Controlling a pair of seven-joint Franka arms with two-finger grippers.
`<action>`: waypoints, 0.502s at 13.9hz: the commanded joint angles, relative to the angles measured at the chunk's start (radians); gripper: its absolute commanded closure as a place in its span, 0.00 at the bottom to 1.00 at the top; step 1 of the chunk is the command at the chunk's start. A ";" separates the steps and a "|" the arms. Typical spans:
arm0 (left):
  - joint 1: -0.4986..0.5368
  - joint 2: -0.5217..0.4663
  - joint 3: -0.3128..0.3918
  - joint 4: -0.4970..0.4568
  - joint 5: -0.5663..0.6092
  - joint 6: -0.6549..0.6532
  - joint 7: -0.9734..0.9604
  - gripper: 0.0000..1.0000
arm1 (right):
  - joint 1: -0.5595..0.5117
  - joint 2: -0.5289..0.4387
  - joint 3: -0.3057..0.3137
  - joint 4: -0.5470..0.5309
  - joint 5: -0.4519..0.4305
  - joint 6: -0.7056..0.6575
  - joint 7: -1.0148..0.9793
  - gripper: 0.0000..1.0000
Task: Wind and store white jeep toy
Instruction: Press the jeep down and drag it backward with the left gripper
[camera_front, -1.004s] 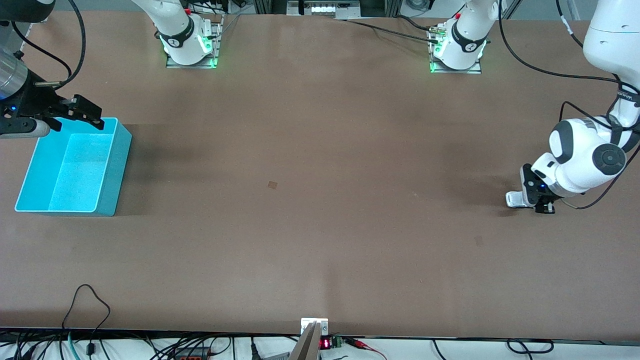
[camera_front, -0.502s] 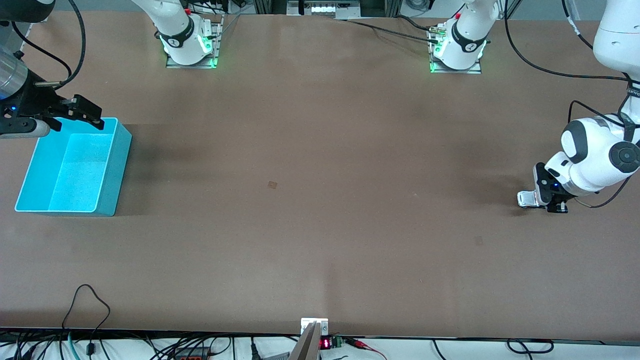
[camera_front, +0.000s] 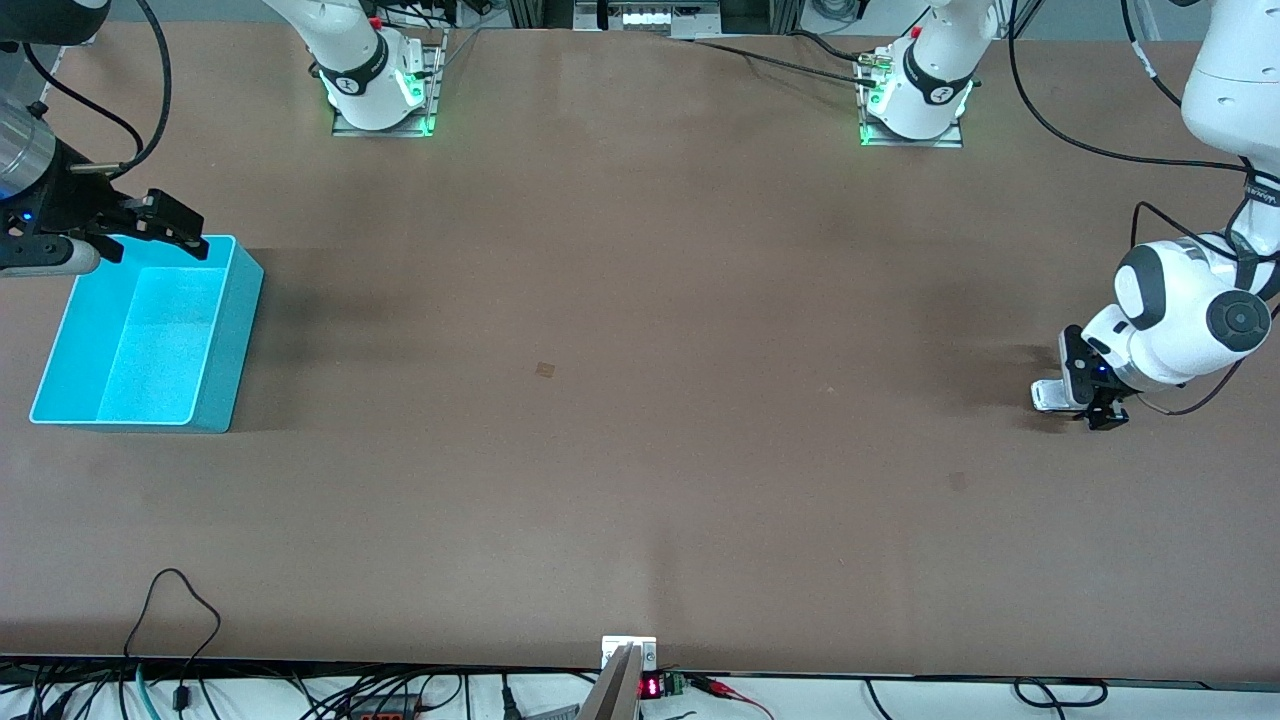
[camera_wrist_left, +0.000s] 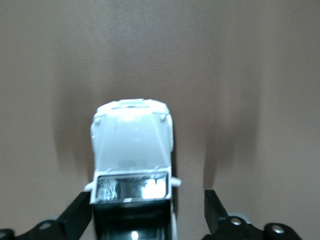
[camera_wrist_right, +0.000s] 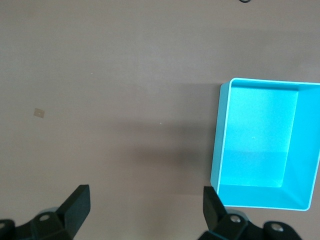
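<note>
The left gripper (camera_front: 1092, 412), low at the left arm's end of the table, has just spread its jaws; a moment ago they were clamped on the white jeep toy (camera_wrist_left: 132, 150), which now sits free on the table between the fingers; I judge this the release after winding. The right gripper (camera_front: 165, 232) waits, jaws apart, over the turquoise bin (camera_front: 222, 345), which is empty.

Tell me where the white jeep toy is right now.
The white jeep toy sits on the table at the left arm's end, between the open fingers of the left gripper, touching one finger, apart from the other.
</note>
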 joint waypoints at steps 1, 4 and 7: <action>0.008 -0.080 -0.039 0.004 0.025 -0.104 0.005 0.00 | -0.004 -0.005 -0.001 0.012 0.012 -0.019 -0.011 0.00; 0.008 -0.160 -0.075 0.025 0.021 -0.209 -0.021 0.00 | -0.004 -0.007 -0.001 0.012 0.010 -0.019 -0.011 0.00; 0.008 -0.180 -0.137 0.143 0.018 -0.419 -0.110 0.00 | -0.004 -0.008 -0.001 0.012 0.012 -0.019 -0.011 0.00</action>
